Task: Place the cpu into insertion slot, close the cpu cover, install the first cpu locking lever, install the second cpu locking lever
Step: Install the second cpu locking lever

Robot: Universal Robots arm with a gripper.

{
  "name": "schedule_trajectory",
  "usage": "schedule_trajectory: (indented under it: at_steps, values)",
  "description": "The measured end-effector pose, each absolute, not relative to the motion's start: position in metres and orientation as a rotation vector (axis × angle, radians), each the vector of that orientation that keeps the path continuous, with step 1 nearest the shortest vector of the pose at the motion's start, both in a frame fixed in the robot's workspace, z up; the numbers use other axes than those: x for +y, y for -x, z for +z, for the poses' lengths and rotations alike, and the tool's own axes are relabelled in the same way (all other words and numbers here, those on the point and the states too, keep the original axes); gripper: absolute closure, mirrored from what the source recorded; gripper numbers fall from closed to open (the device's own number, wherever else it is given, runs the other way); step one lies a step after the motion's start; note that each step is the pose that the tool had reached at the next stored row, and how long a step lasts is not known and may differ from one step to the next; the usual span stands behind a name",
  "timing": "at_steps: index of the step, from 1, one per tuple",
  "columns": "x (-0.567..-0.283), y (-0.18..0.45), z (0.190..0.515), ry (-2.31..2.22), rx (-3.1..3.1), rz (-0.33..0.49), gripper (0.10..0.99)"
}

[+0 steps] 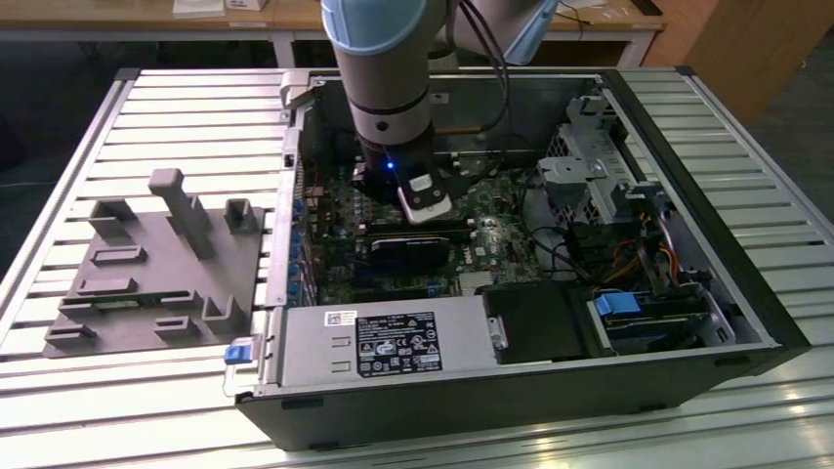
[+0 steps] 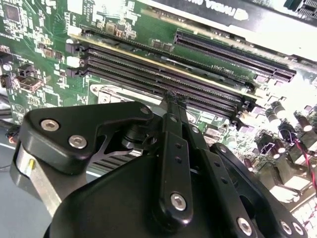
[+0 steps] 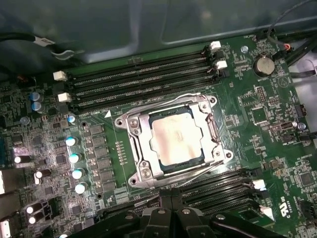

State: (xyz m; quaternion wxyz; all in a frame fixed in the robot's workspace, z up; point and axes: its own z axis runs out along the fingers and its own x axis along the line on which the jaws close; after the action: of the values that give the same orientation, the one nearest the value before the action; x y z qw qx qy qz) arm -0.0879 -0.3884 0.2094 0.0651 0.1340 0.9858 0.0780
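Clearly, in the first wrist view the cpu (image 3: 171, 137) is seen seated in the insertion slot (image 3: 148, 166), its dull silver top framed by the cpu cover (image 3: 132, 126) lying flat around it, with thin levers (image 3: 195, 97) running along the frame's edges. Long black memory slots (image 3: 143, 82) flank the socket on two sides, leaving little bare green board (image 3: 242, 129) between. The gripper (image 2: 173, 96) is held just above the board with its fingers together, clamped on nothing.

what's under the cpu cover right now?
The cpu, its grey top showing through the cutout of the cpu cover, which lies flat over it. The insertion slot's contacts beneath are covered. Gripper hangs beside the socket.
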Motion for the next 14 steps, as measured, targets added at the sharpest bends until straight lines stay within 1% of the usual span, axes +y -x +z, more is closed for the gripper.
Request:
schedule_trajectory:
  at_steps: [8, 14]
  values:
    - [-0.396, 0.093, 0.207, -0.409, 2.962, 0.337, 0.984]
    - [-0.400, 0.096, 0.204, -0.411, 2.954, 0.389, 0.984]
